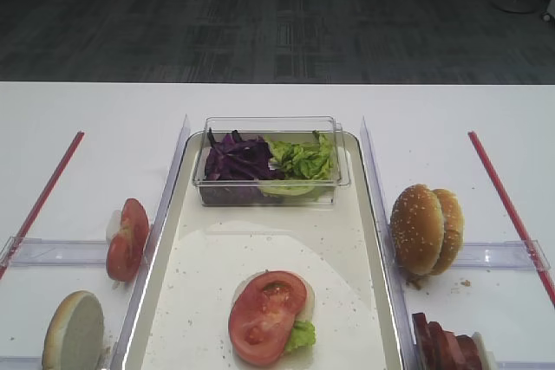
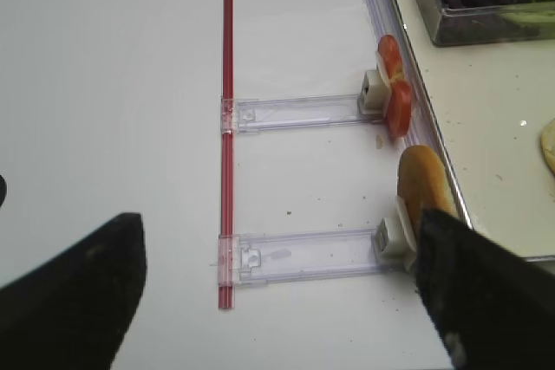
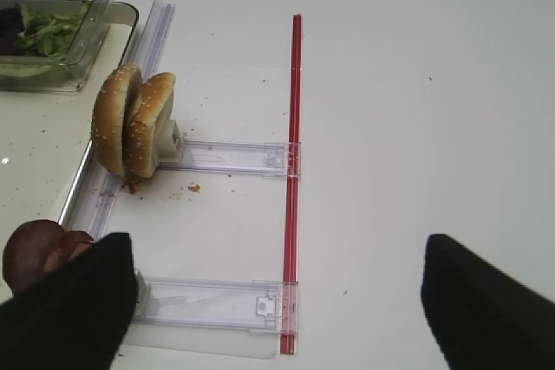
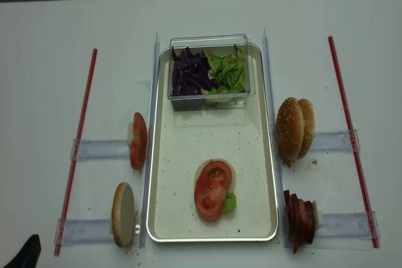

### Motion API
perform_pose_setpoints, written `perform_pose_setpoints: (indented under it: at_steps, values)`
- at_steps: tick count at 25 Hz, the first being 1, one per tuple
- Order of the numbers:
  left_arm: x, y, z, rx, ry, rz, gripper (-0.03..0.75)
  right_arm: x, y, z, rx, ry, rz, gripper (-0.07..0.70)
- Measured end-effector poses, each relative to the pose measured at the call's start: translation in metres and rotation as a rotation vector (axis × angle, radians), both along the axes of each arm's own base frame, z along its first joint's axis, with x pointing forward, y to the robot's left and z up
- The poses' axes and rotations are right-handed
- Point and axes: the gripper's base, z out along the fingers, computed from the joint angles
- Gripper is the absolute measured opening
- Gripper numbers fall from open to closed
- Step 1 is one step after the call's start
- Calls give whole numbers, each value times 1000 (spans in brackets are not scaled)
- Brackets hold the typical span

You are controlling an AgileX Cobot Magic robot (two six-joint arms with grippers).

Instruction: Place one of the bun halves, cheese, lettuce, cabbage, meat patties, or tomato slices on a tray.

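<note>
so the tray (image 4: 264, 174) already has a stack going near its front: pale bun base, bit of lettuce (image 4: 230, 203), tomato slice (image 4: 212, 190) on top. both grippers hang back off the food, left gripper (image 2: 277, 301) and right gripper (image 3: 277, 301) both spread wide and empty. i'd guess a meat patty (image 4: 300, 220) from the rack just right of the tray goes next, so the right one has to drop over it and pinch an edge.

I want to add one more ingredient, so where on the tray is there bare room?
On the tray, free base lies between the clear box and the tomato slice, and along both long rims beside that stack. The far end is crowded by the box; the near middle is taken by the stack with lettuce.
</note>
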Motion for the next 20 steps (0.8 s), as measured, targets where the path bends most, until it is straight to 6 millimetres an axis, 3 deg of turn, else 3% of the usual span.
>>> perform_pose_setpoints:
  at_steps: [20]
  values:
    - [0, 0, 0, 0, 0, 0, 581, 0, 0, 0, 0, 0, 0, 676]
